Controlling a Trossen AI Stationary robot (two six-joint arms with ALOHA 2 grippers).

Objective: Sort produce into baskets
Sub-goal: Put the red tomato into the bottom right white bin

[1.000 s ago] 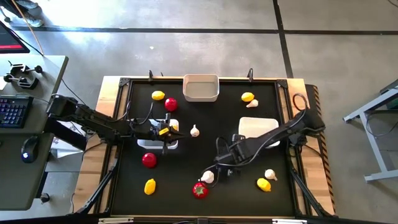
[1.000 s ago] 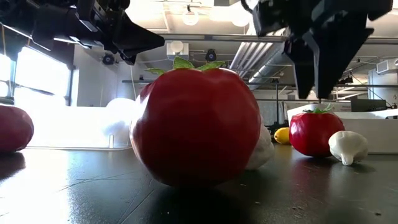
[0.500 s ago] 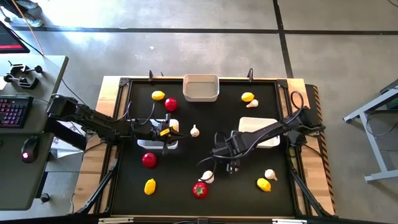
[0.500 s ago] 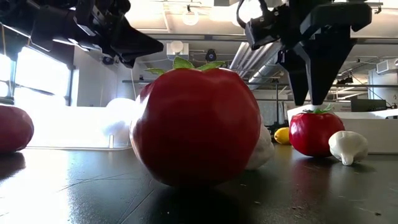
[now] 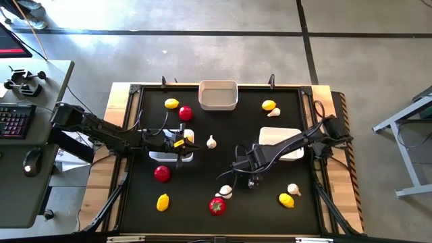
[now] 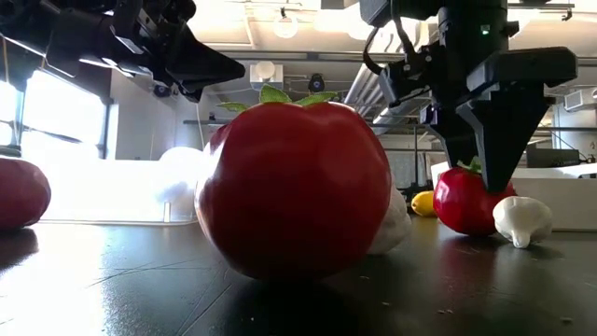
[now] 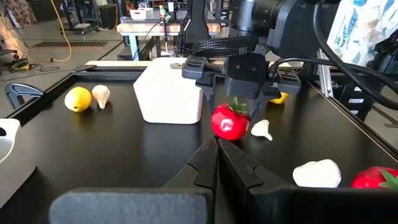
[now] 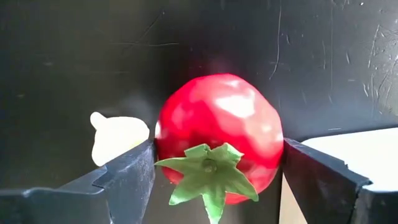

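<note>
My right gripper (image 5: 251, 179) is open and points down over a red tomato with a green top (image 8: 219, 134), which rests on the black mat. Its two fingers (image 8: 134, 174) stand on either side of the tomato; I cannot tell if they touch it. The tomato also shows in the low view (image 6: 464, 201) and in the left wrist view (image 7: 228, 123); in the high view the gripper hides it. A white garlic bulb (image 8: 118, 135) lies beside it. My left gripper (image 5: 179, 142) is shut and empty above the left white bin (image 5: 162, 155).
A bin stands at the far edge (image 5: 217, 95) and another at the right (image 5: 278, 137), close to the tomato. A tomato (image 5: 217, 206) and a garlic bulb (image 5: 225, 192) lie near the front. Lemons (image 5: 163, 201), tomatoes (image 5: 161, 173) and garlic bulbs (image 5: 211, 142) are scattered over the mat.
My right gripper has gone from the garlic bulb near the front a little toward the table's far right, has turned about, and has come down over the tomato beside the right bin. The tomato has stayed in place.
</note>
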